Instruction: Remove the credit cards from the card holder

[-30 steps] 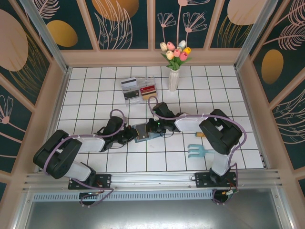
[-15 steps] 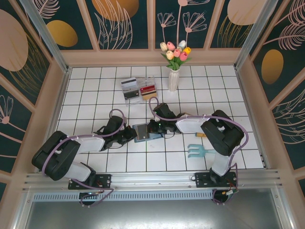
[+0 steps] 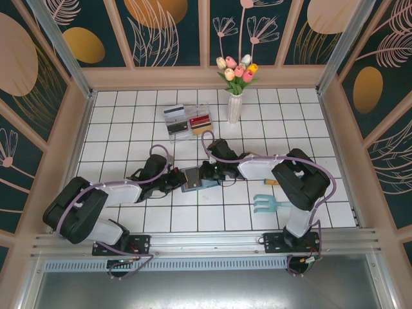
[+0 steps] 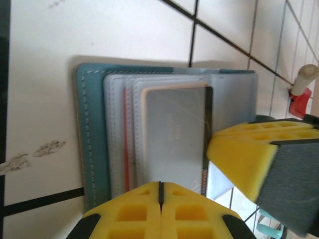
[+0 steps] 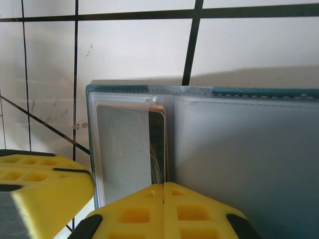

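Edged the left gripper up a little, shoulder housing swung slightly outward to the left. Pressed the left jaws closer together from a hair apart. Nudged the holder's left page a touch, now lying squarer to the tile lines. Drew the right arm (image 3: 257,167) slightly right at the wrist, elbow settled a bit lower and further right in the top view.

Teal card holder (image 4: 91,149), grey credit card (image 4: 172,134), white table tiles (image 4: 124,30) with black grid lines.
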